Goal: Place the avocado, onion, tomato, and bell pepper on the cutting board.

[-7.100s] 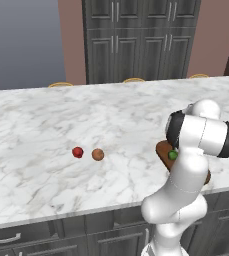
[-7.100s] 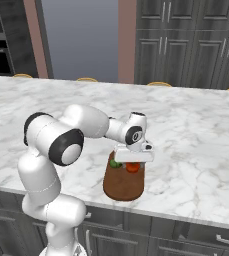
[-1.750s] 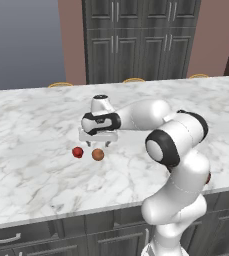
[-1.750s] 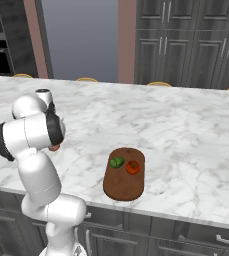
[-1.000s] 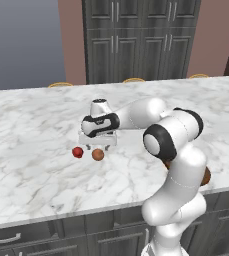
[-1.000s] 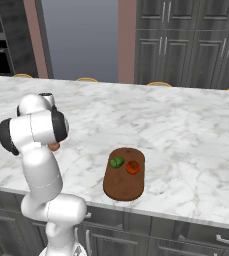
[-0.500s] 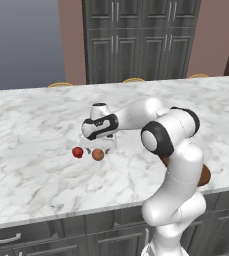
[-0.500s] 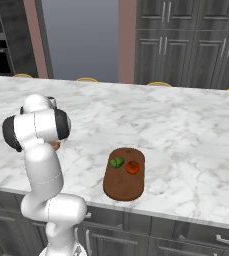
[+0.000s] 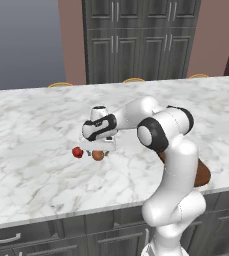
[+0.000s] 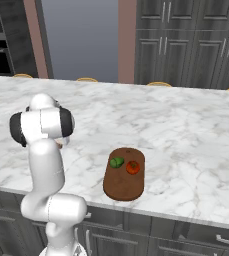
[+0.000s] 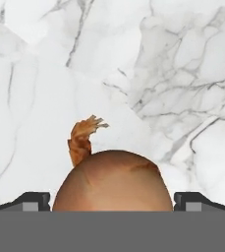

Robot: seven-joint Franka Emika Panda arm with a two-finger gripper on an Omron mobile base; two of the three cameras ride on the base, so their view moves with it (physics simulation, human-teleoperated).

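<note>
On the near edge of the marble counter point(image 10: 186, 150), the board point(image 10: 124, 185) already carries the avocado point(image 10: 117, 162) and an orange-red ball point(image 10: 132, 167), side by side at its far end. Further out on the counter, the onion point(image 9: 98, 155) sits just right of a crimson ball point(image 9: 77, 152).

Over the last two seconds the tool point(image 9: 99, 147) has sunk from above the onion to right down around it. In the hand view the onion point(image 11: 113, 181) sits between the two fingertips point(image 11: 33, 201), stem pointing away. The jaws are wide open and grip nothing.

Two items are likely placed. The descent looks finished, so closing on the onion seems next. It is round and may roll if one finger touches first.
</note>
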